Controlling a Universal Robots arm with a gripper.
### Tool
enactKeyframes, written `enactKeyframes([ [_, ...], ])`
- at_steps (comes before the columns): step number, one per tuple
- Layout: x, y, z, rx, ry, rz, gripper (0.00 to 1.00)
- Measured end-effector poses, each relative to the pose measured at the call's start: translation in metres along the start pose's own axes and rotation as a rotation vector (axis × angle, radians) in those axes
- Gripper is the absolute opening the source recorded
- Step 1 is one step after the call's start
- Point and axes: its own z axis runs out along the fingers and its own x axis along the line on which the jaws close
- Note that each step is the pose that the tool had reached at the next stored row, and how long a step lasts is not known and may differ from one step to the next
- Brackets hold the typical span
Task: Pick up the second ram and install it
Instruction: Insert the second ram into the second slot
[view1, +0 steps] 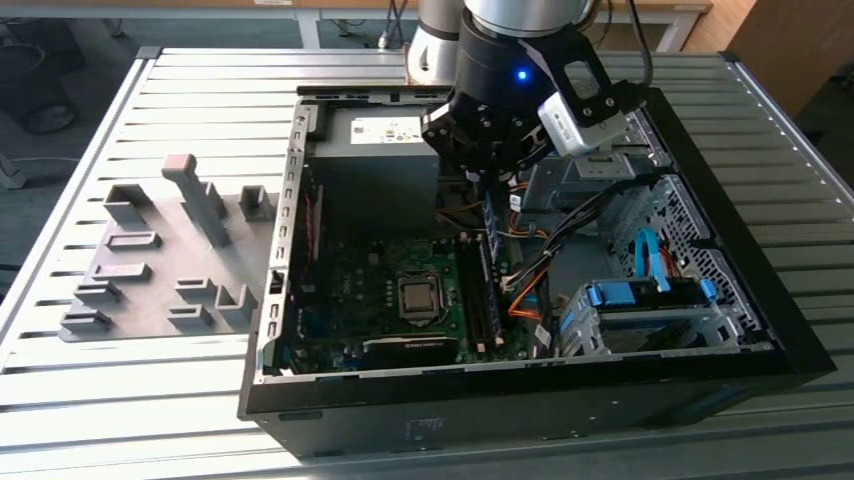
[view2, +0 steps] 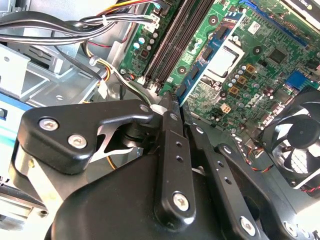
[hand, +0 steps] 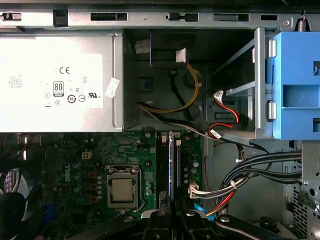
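Blue-green second ram (view1: 491, 232) hangs on edge in my claw (view1: 489, 178), fingers clenched on its upper end, above the memory slots (hand: 167, 165) of the green motherboard (view1: 400, 295) in the open computer case (view1: 747, 340) on the slatted counter (view1: 120, 400).

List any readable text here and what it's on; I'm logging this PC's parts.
On the power supply label: marks and fine print, too small to quote reliably.
On the sticker at its edge: unreadable.
On the motherboard: "DELL"; finer print too small to read.
On the case badge: unreadable.
On the ram in the gripper: seen edge-on, label hidden.
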Motion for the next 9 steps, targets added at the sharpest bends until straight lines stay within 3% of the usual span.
enactKeyframes([
  [3, 0.0, 0.0001, 0.0006, 0.0, 0.0, 0.0, 0.14],
  [9, 0.0001, 0.0001, 0.0109, 0.0001, 0.0035, 0.001, 0.14],
])
